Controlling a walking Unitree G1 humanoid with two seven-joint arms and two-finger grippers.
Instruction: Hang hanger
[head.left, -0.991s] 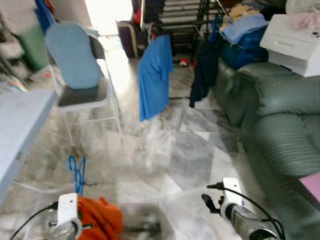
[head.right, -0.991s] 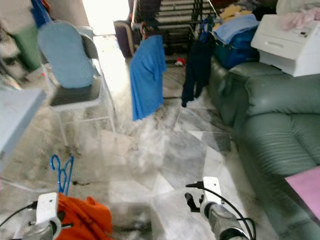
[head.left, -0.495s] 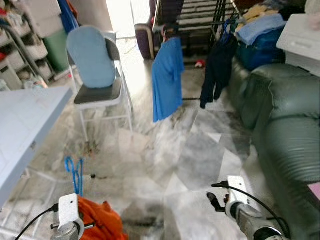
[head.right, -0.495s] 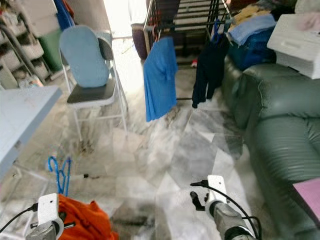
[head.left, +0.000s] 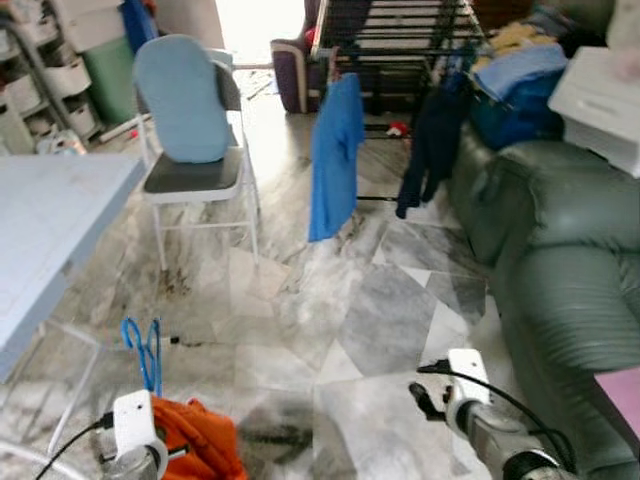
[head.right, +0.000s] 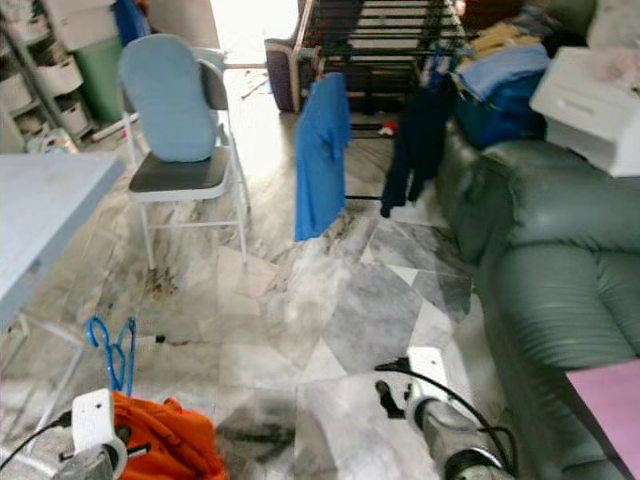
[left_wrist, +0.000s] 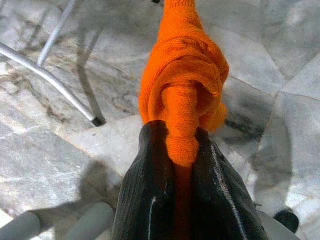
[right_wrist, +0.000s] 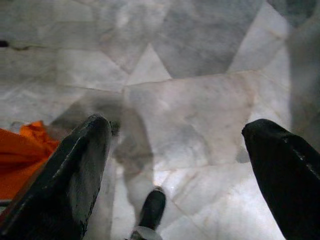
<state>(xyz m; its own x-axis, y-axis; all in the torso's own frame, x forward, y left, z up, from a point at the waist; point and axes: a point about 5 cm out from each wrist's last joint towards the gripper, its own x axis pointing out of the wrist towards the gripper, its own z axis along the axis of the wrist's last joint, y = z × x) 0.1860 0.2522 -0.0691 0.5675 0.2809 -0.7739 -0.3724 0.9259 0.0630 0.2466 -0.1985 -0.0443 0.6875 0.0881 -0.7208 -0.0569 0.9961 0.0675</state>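
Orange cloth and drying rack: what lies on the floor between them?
In the left eye view, bare marble floor lies between the orange cloth and the drying rack; a blue shirt hangs from the rack's near edge.

floor (head.left: 360, 330): grey marble | folding chair (head.left: 190, 120) | green sofa (head.left: 560, 260) | doorway (head.left: 262, 20): bright daylight

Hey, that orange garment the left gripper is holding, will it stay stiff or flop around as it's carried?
Likely floppy: the orange garment bunches and twists in folds beyond the left gripper, which is shut on it. It looks like soft knit, so probably light and unlikely to slip. The blue hanger above it may swing.
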